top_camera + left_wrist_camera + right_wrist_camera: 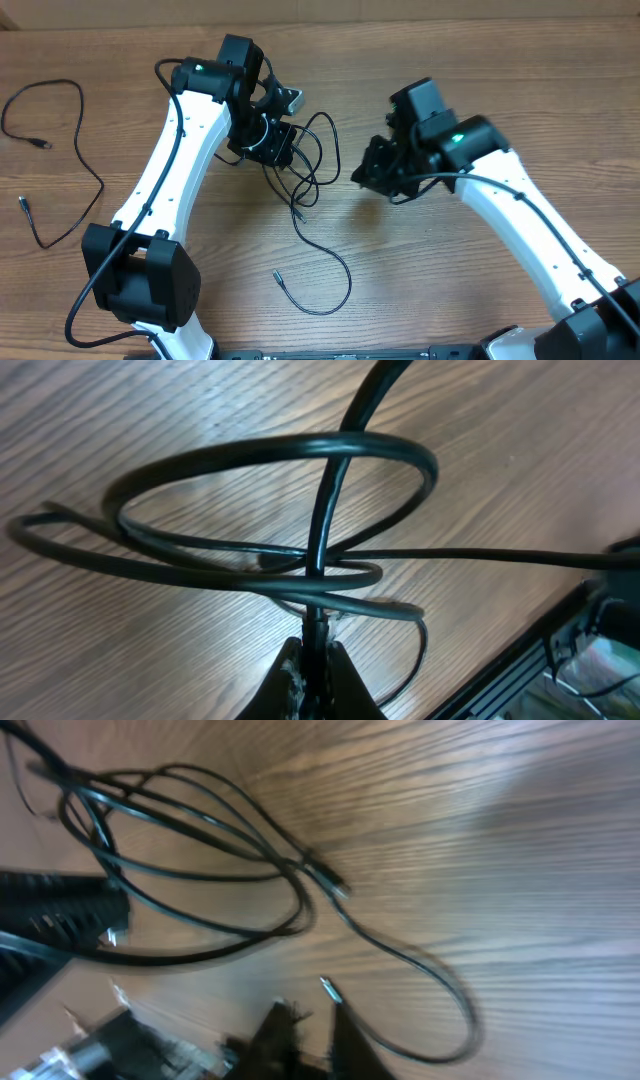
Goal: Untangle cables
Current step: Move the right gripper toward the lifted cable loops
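A tangle of thin black cables [305, 165] lies at the table's middle. My left gripper [285, 150] is shut on one strand of it. In the left wrist view the jaws [318, 650] pinch a cable [326, 510] that rises through crossed loops. A tail [349, 280] runs from the tangle toward the front and ends in a plug [277, 273]. My right gripper [362, 178] is just right of the tangle, almost shut and empty. In the right wrist view its fingers [310, 1020] sit close to a silver-tipped plug [327, 986]. Another plug [335, 888] lies by the loops.
A separate thin black cable [100, 182] lies in a loose curve at the far left, with a plug [43, 145] at each end. The left arm's white link [170, 160] crosses between it and the tangle. The right arm [530, 220] reaches in from the front right.
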Motion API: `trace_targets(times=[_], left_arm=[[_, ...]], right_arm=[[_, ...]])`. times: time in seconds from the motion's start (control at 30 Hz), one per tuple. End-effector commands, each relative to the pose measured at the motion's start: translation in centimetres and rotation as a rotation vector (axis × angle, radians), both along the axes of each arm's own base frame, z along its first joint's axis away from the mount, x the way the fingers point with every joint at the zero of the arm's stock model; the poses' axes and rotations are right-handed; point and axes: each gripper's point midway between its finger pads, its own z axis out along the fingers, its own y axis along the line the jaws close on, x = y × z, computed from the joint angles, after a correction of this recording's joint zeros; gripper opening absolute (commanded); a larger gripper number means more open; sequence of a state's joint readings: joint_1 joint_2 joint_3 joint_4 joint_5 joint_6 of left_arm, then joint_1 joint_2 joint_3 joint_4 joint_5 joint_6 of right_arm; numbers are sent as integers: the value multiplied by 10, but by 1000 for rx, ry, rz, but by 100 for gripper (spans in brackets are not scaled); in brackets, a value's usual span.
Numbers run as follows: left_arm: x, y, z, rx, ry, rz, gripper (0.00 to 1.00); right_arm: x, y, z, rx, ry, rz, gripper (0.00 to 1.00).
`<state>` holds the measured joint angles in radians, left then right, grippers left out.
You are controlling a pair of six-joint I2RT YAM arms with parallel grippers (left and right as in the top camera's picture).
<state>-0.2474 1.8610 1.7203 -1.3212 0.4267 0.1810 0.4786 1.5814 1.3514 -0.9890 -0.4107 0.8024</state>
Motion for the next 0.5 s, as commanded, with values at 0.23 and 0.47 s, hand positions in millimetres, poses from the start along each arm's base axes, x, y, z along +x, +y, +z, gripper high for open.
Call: trace_targets(times=[0.23,0.47], left_arm=[[-7,-13,-9,-88,21,-53,4],[-15,-18,-6,-139,65,-53,4]], right_arm=[[-33,61,-43,72,16,-1,4],[-20,57,-52,-20,-87,-76,4]])
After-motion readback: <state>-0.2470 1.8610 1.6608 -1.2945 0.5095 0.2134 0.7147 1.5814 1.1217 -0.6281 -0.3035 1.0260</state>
